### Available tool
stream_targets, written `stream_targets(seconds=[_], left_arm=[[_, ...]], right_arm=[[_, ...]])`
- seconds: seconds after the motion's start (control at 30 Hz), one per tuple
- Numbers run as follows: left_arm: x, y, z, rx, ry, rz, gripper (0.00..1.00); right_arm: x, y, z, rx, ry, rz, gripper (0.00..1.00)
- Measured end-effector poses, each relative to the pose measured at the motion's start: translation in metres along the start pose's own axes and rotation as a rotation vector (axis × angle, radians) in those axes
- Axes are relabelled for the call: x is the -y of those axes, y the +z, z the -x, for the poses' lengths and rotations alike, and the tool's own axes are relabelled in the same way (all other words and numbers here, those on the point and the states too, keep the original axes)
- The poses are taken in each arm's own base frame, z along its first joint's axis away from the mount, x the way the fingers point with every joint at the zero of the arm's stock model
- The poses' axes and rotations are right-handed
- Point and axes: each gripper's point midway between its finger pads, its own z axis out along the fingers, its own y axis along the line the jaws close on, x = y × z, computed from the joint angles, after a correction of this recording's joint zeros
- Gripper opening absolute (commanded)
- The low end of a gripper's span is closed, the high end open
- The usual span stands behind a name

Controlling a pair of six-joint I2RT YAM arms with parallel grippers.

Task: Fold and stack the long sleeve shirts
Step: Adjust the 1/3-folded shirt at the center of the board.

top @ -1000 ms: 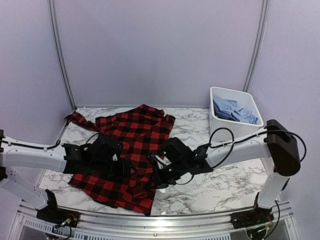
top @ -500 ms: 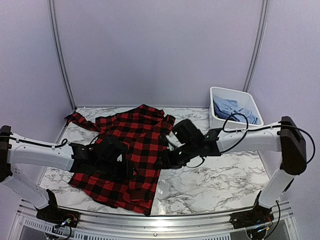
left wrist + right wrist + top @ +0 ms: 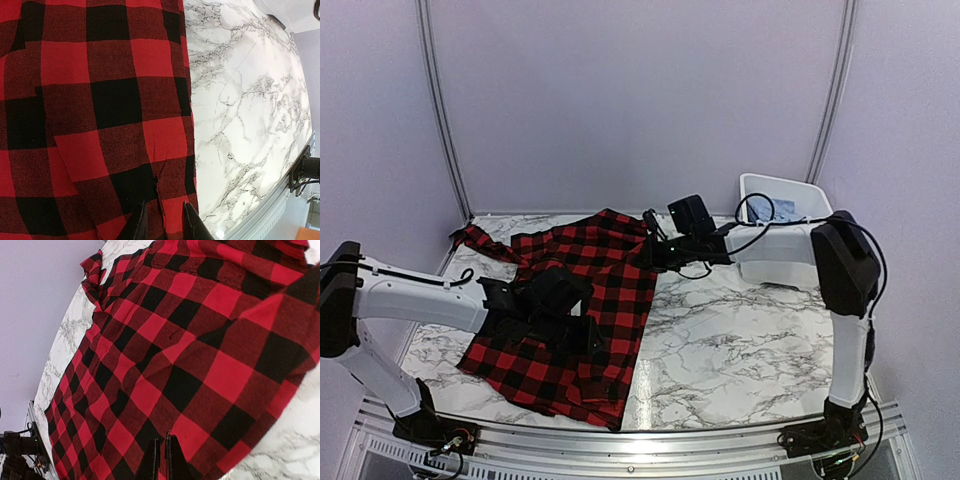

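The red-and-black flannel shirt (image 3: 585, 275) lies spread on the marble table, left of centre. My left gripper (image 3: 578, 330) is low over its lower middle. In the left wrist view the left gripper (image 3: 162, 227) has its fingers a little apart, with a crease of the shirt (image 3: 100, 100) between them. My right gripper (image 3: 650, 248) reaches across to the shirt's upper right edge. In the right wrist view the right gripper (image 3: 163, 460) is shut and empty above the shirt (image 3: 165, 340). Light blue shirts (image 3: 766, 210) lie in the tub, mostly hidden by the right arm.
The white plastic tub (image 3: 790, 187) stands at the back right corner. Bare marble table (image 3: 750, 340) lies right of the shirt. A sleeve (image 3: 475, 240) trails toward the back left corner. The table's front rail (image 3: 650, 445) runs along the near edge.
My right gripper has swung from the shirt's lower right edge up to its upper right edge. My left gripper has shifted slightly right over the shirt.
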Motion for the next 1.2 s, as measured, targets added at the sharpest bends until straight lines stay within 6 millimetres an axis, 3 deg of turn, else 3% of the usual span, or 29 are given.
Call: stream_targets(seconds=[0.13,0.3,0.6,0.87,1.0,1.2], left_arm=[[-0.002,0.008,-0.006,-0.033,0.022,0.007,0.23],[-0.003,0.018,-0.016,-0.084,0.052,0.017,0.23],[0.023,0.02,-0.012,-0.095,0.111,-0.036,0.22],[0.016,0.029,-0.021,-0.133,0.126,-0.011,0.21],[0.015,0.03,-0.023,-0.14,0.127,-0.005,0.21],[0.014,0.035,-0.032,-0.164,0.145,0.002,0.2]], right_arm=[[0.003,0.03,0.021,0.015,-0.016,0.032,0.01],[0.018,0.046,0.051,0.056,-0.015,0.045,0.02],[0.082,0.026,0.077,0.12,0.05,-0.047,0.18],[0.128,0.011,0.087,0.161,0.101,-0.172,0.27],[0.141,0.013,0.088,0.172,0.109,-0.218,0.31],[0.161,0.033,0.089,0.172,0.119,-0.251,0.35]])
